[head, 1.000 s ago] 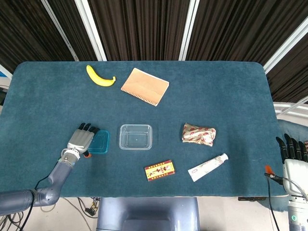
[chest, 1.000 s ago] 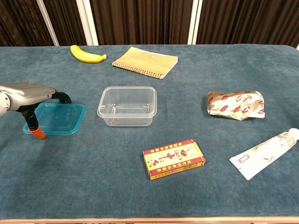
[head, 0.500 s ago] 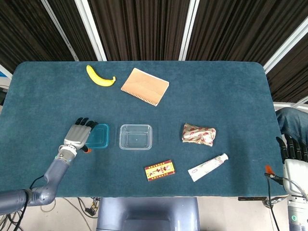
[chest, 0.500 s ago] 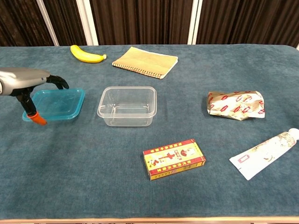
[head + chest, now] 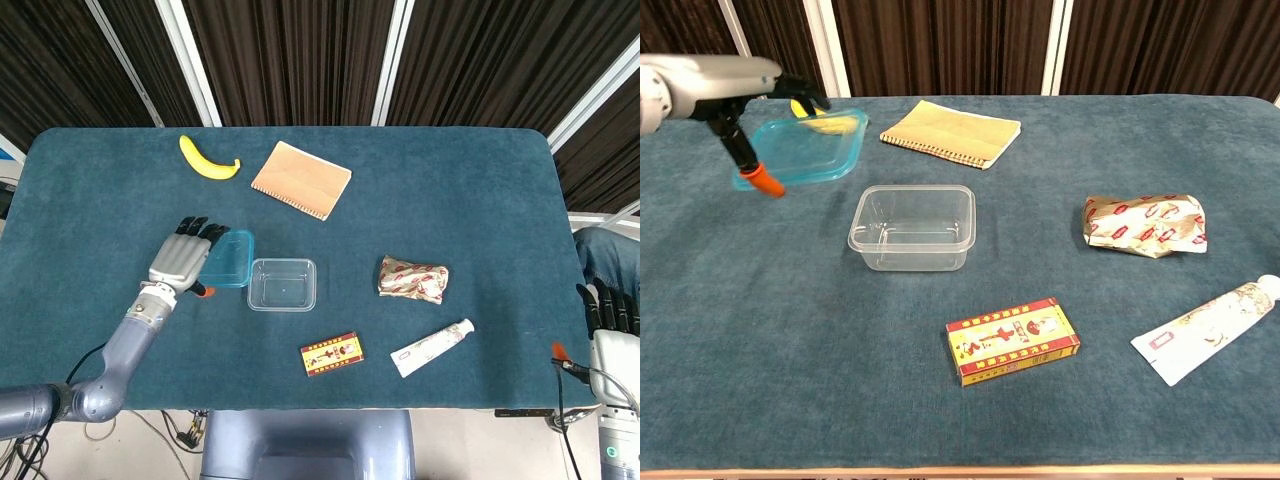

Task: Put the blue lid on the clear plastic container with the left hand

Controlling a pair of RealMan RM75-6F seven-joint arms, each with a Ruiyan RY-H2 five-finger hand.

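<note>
My left hand [image 5: 185, 257] [image 5: 735, 85] holds the blue lid [image 5: 229, 259] [image 5: 805, 148] by its left edge, lifted off the table. The lid hangs just left of the clear plastic container [image 5: 283, 284] [image 5: 912, 227], a little higher than its rim. The container sits open, with nothing in it, at the table's middle. My right hand [image 5: 608, 310] rests off the table's right edge, its fingers pointing forward and nothing visible in it.
A banana [image 5: 207, 160] and a spiral notebook [image 5: 301, 178] lie at the back. A crumpled foil packet [image 5: 412, 279], a white tube [image 5: 431, 348] and a small red and yellow box [image 5: 331, 354] lie right of and in front of the container.
My left hand has lifted the blue lid off the cloth and carried it up and to the right, toward the container. The right hand has stayed put.
</note>
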